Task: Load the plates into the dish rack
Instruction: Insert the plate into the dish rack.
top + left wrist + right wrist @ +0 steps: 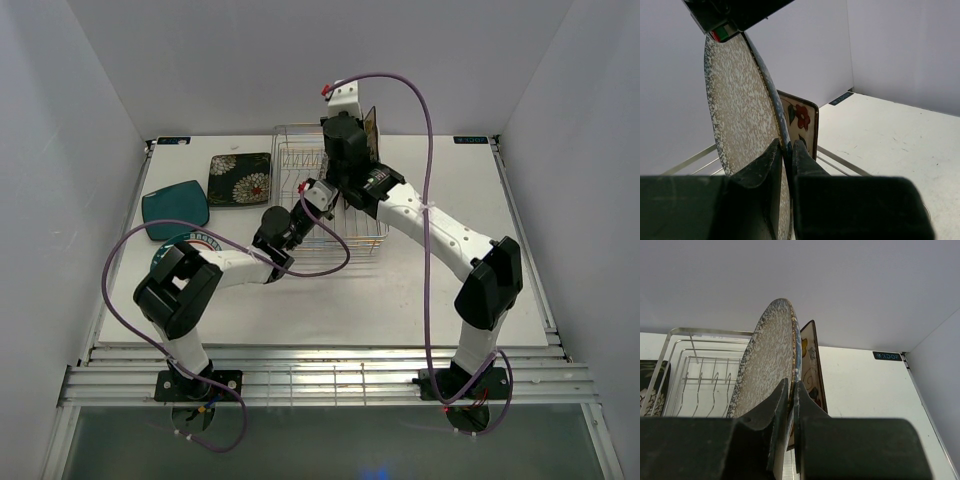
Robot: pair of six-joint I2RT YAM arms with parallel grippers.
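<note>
The large grey speckled round plate [740, 110] stands on edge over the silver wire dish rack [300, 160]. My left gripper [786, 150] is shut on its rim low down. My right gripper [791, 387] is shut on its rim too, and its body shows at the plate's top in the left wrist view [735, 15]. The plate also shows in the right wrist view [767, 370]. Just behind it a cream floral square plate [810, 365] stands upright in the rack. In the top view both grippers, left [318, 193] and right [343, 170], meet over the rack and hide most of the grey plate.
A black floral square plate [240, 178] and a teal plate [175, 208] lie flat left of the rack. A mint green plate [200, 240] lies partly under my left arm. Rows of tines [705, 375] stand left of the held plate. White walls enclose the table.
</note>
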